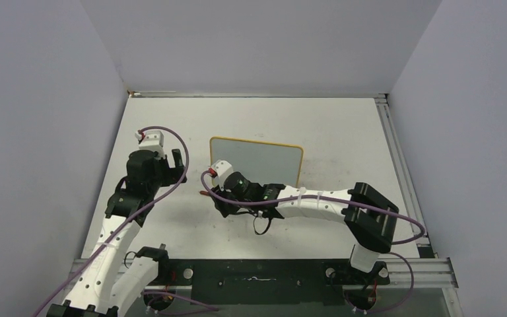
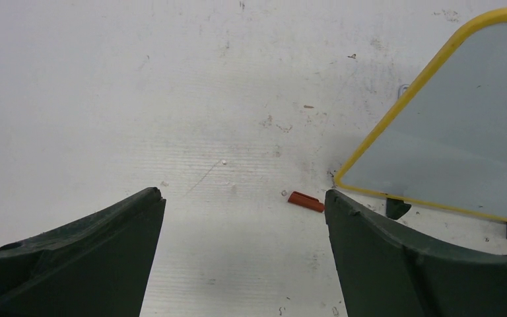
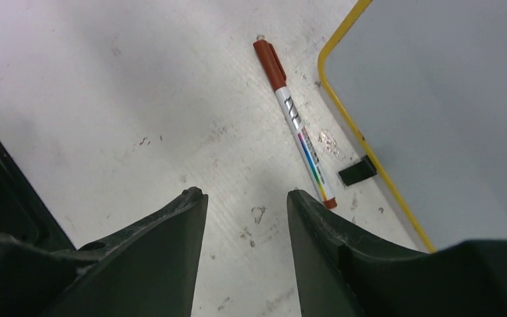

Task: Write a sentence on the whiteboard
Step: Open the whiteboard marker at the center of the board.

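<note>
Top view: the board [image 1: 257, 160] lies flat mid-table, its face showing no sentence as yet; the left gripper [image 1: 179, 160] hangs just left of the board, while the right gripper [image 1: 219, 201] stoops over the board's near-left corner, presumably for a pick-up there. Left wrist view: jaws apart and empty, with the marker [image 2: 305, 201], only its red cap showing, just off the board's corner. Right wrist view: jaws spread, holding nothing, aimed at the marker [image 3: 295, 125], which lies capped alongside the board's rim, so grasping and uncapping must likely precede writing
</note>
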Robot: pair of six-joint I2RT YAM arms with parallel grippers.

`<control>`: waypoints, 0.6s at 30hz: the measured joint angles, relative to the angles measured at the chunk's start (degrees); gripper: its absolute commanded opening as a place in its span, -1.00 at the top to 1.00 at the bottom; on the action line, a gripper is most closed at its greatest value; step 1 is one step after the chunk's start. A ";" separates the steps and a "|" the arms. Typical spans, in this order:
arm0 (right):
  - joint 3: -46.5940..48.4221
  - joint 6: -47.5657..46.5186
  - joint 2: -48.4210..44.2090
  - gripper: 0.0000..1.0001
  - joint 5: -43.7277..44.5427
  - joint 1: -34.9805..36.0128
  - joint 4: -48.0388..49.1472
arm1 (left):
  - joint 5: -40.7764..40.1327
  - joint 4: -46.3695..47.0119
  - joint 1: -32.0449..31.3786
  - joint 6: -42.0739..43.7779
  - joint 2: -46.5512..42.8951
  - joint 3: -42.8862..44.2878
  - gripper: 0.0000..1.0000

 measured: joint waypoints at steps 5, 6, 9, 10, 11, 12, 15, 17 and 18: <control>6.36 -2.25 6.82 0.04 1.81 -0.46 -1.46 | -0.46 1.11 0.00 0.63 -1.20 -0.22 -0.81; 6.91 -2.62 7.74 0.04 1.97 -0.61 -1.62 | -0.83 1.25 0.00 0.61 -1.31 -0.22 -0.82; 7.76 -3.37 10.03 0.04 1.99 -1.40 -1.99 | -1.99 1.36 0.00 0.61 -1.64 -0.22 -0.82; 7.93 -3.56 10.62 0.05 1.95 -1.68 -2.32 | -2.23 1.38 0.00 0.61 -1.75 -0.24 -0.82; 8.11 -3.82 11.19 0.05 1.97 -1.97 -2.58 | -2.60 1.49 0.02 0.61 -1.97 -0.24 -0.82; 8.33 -4.04 11.87 0.06 1.86 -2.23 -2.78 | -2.86 1.60 0.02 0.61 -2.16 -0.24 -0.82; 9.20 -4.48 13.73 0.10 1.64 -2.80 -3.08 | -3.41 1.84 0.04 0.61 -2.75 -0.24 -0.82; 9.38 -4.59 14.40 0.12 1.60 -2.97 -3.13 | -3.74 2.08 0.04 0.61 -3.06 -0.24 -0.82; 9.42 -4.63 14.69 0.13 1.60 -2.99 -3.15 | -3.91 2.10 0.04 0.61 -3.21 -0.24 -0.82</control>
